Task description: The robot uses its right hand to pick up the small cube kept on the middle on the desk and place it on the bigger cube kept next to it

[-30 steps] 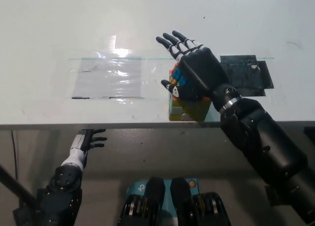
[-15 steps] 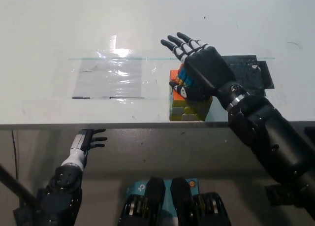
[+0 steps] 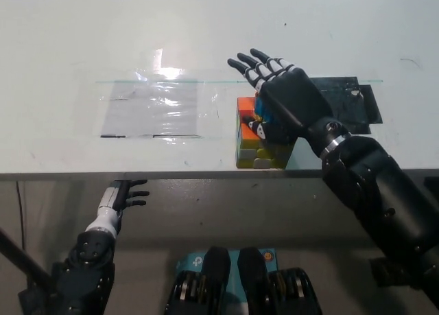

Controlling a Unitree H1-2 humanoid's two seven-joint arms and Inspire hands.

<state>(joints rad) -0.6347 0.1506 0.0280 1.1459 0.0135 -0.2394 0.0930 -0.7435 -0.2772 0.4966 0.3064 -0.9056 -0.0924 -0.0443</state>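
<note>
The small cube, showing orange and blue faces, sits on top of the bigger multicoloured cube close to the desk's front edge. My black right hand hovers over the stack's right side, open with its fingers spread toward the far side of the desk. Its palm hides the right part of both cubes, and I cannot tell whether the thumb touches the small cube. My white left hand rests open below the desk edge at the lower left.
A clear plastic sheet lies taped on the white desk, left of the cubes. A black patch lies behind my right wrist. The desk's front edge runs just below the stack.
My right hand has slid to the right, still over the stack, uncovering more of the bigger cube's left side. The bigger cube and my left hand have stayed put; the small cube has moved right.
</note>
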